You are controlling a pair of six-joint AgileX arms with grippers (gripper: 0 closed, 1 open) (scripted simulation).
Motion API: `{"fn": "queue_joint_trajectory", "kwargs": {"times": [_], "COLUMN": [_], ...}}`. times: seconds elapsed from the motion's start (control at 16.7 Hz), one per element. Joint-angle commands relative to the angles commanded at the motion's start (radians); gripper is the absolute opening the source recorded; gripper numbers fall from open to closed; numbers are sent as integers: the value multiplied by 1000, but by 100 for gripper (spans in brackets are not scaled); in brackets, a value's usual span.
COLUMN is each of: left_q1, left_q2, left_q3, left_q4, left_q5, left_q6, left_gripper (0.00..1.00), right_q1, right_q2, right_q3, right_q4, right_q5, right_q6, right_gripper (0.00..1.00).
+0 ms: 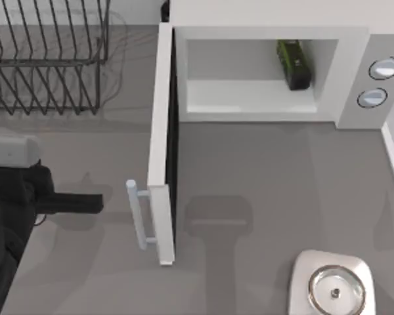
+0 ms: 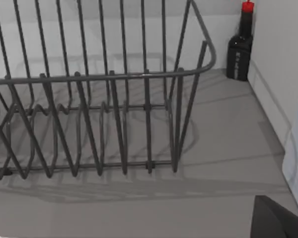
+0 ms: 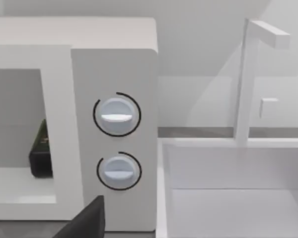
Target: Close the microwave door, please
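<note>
The white microwave (image 1: pixel 354 72) stands at the back of the table, its cavity facing forward and its two round knobs (image 3: pixel 116 115) on the grey side panel. The microwave door (image 1: pixel 163 131) is swung wide open and sticks out toward the table's front, dark inner face to the right. Its pale bar handle (image 1: pixel 139 216) is on the left side near the free end. A green and black object (image 1: pixel 294 63) stands inside the cavity. My left gripper (image 1: pixel 92 202) reaches in from the left, level with the handle and a short gap from it. A dark piece of my right gripper (image 3: pixel 84 223) shows below the knobs.
A black wire dish rack (image 1: pixel 46 59) fills the back left corner, close ahead of the left wrist camera (image 2: pixel 89 99). Behind it stands a black bottle with a red cap (image 2: pixel 241 47). A silver round-topped device (image 1: pixel 331 285) sits front right. A white sink (image 3: pixel 238 188) with a faucet (image 3: pixel 248 79) adjoins the microwave's right side.
</note>
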Motion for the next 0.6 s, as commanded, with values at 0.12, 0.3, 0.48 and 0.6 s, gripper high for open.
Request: {"fn": "queue_joint_trajectory", "kwargs": {"times": [0.12, 0.3, 0.48, 0.6], "left_q1": [14, 48, 87, 107], "left_q2": [96, 230, 329, 370], "left_q3": [109, 269, 397, 452], "left_q4": [-161, -402, -581, -648], "left_q5": [44, 122, 196, 232], "left_q6": [-64, -159, -237, -270], "left_gripper": [0, 0, 0, 0], "right_q1": [0, 0, 0, 0], "right_q2": [0, 0, 0, 0], "right_q3": [0, 0, 0, 0], "right_q4": [0, 0, 0, 0], "right_q5": [0, 0, 0, 0], "right_q6": [0, 0, 0, 0], "right_gripper": [100, 100, 100, 100]}}
